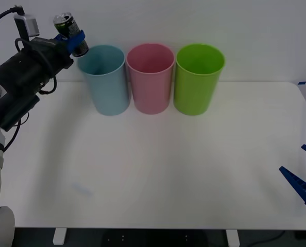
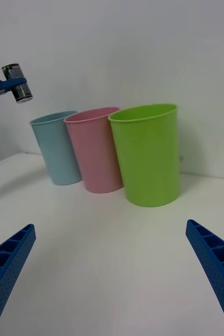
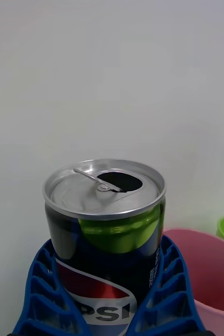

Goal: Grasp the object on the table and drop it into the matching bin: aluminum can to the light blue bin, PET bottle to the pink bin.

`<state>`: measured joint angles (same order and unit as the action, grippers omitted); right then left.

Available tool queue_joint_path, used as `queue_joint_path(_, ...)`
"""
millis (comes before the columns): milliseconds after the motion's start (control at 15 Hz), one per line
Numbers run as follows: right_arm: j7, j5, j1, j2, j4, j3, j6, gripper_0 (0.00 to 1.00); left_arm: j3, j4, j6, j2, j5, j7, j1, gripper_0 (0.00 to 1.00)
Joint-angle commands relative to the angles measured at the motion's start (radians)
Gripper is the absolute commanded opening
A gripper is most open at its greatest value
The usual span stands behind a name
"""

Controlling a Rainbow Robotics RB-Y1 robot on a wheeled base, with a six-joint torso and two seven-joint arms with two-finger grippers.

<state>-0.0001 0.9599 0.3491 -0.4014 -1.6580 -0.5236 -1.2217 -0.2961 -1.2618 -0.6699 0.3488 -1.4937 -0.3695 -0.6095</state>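
Against a plain white wall, three bins are lined along the table's (image 1: pixel 153 175) far edge. The can (image 1: pixel 72 32) is clamped by the left gripper (image 1: pixel 74 41) above and just outside the blue bin's (image 1: pixel 105 80) rim, not yet over it for release. The right gripper (image 1: pixel 305 177) is parked wide open at the near right corner.

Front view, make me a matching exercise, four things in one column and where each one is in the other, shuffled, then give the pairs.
Things:
1. Pepsi can
2. light blue bin
3. lime green bin
4. right gripper

Places:
A. high over the table's right edge, fingers open
B. rightmost of the three bins
C. held in the air by the left gripper, beside the bin row's left end
D. leftmost bin, next to the pink bin

Pairs: 1-C, 2-D, 3-B, 4-A
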Motion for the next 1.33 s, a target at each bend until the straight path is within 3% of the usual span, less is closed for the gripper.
queue_joint_path(67, 0.0, 0.0, 0.0, 0.0, 0.0, 0.0, 0.0, 1.0, 0.002, 0.099, 0.013, -0.001, -0.056, 0.004, -0.081, 0.0)
queue_joint_path(533, 0.0, 0.0, 0.0, 0.0, 0.0, 0.0, 0.0, 1.0, 0.018, 0.292, 0.042, 0.001, -0.111, 0.014, -0.237, 0.0)
queue_joint_path(1200, 0.0, 0.0, 0.0, 0.0, 0.0, 0.0, 0.0, 1.0, 0.041, 0.295, 0.07, -0.022, -0.108, 0.015, -0.242, 0.02)
queue_joint_path(1267, 0.0, 0.0, 0.0, 0.0, 0.0, 0.0, 0.0, 1.0, 0.041, 0.294, 0.07, -0.022, -0.102, 0.015, -0.242, 0.26)
queue_joint_path(1333, 0.0, 0.0, 0.0, 0.0, 0.0, 0.0, 0.0, 1.0, 0.041, 0.295, 0.07, -0.022, -0.102, 0.017, -0.242, 0.91)
